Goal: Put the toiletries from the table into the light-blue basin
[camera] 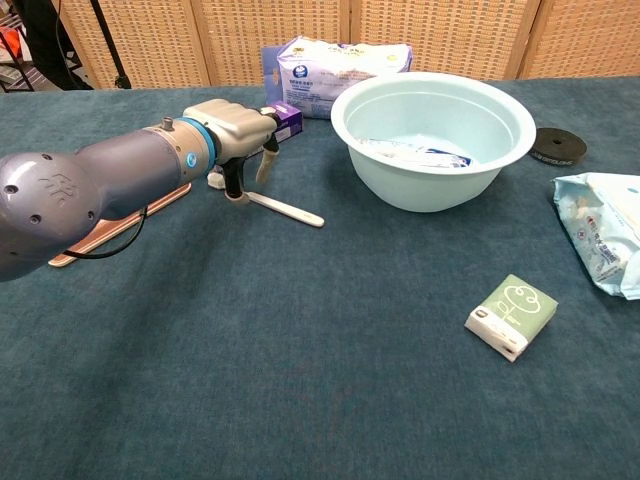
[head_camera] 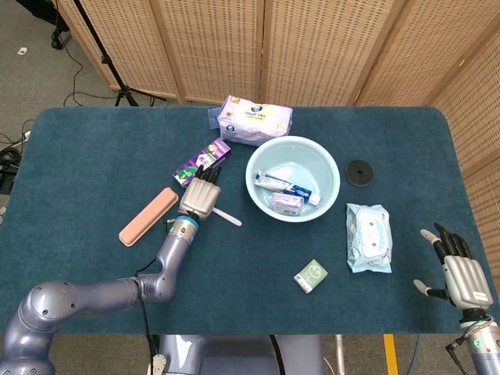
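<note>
My left hand [head_camera: 201, 195] [camera: 243, 133] hovers low over the head end of a white toothbrush [head_camera: 227, 216] [camera: 287, 209] that lies flat on the cloth, left of the light-blue basin [head_camera: 327, 167] [camera: 437, 191]. Its fingers [camera: 265, 165] reach forward over the brush, holding nothing. Behind the hand lies a purple toothpaste box [head_camera: 205, 158] [camera: 287, 115], partly hidden in the chest view. The basin holds a toothpaste tube and a small packet. My right hand [head_camera: 458, 269] stays open near the table's front right edge, seen only in the head view.
A pink case [head_camera: 148, 216] [camera: 110, 226] lies left of my arm. A tissue pack [head_camera: 255, 121] [camera: 340, 60] sits behind the basin. Right of the basin lie a wet-wipes pack [head_camera: 368, 237] [camera: 605, 235] and a black disc [head_camera: 359, 172] [camera: 558, 145]; a small green box [head_camera: 311, 276] [camera: 511, 316] is in front.
</note>
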### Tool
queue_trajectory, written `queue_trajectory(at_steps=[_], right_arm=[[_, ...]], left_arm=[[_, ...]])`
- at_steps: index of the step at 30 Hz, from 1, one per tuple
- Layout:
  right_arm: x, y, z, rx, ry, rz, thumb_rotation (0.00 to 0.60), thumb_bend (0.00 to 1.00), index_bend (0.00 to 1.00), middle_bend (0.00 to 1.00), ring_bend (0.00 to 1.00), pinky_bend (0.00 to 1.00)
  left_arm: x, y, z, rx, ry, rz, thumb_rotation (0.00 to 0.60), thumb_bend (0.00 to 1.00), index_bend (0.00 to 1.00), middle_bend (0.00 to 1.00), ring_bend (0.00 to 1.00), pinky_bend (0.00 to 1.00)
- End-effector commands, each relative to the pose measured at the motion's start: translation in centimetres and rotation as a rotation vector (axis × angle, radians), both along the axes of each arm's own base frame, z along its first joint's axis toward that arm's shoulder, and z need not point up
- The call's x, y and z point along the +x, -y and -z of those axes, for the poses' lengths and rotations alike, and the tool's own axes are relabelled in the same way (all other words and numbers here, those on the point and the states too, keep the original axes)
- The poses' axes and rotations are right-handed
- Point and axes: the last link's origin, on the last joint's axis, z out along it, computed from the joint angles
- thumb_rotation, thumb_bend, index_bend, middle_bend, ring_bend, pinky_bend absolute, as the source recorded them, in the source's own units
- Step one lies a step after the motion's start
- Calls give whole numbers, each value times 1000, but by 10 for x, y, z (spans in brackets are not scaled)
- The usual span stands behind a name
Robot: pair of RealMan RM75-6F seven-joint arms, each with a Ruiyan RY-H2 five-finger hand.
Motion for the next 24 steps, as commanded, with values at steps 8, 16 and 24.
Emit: queue_trajectory(at_steps=[8,16,24], right_arm=[[-1,0,0,2,4,2,600,208,124,0,0,0],[0,0,-1,1,10,-2,600,208,124,0,0,0],[1,-1,-2,1,12,-3,600,208,123,0,0,0]], left_arm=[[5,-1,13,-3,-13,15,600,272,556,0,0,0],[3,0,20,-1,-27,13,600,284,557,0,0,0],[1,0,23,0,-49,21,600,308,602,0,0,0]])
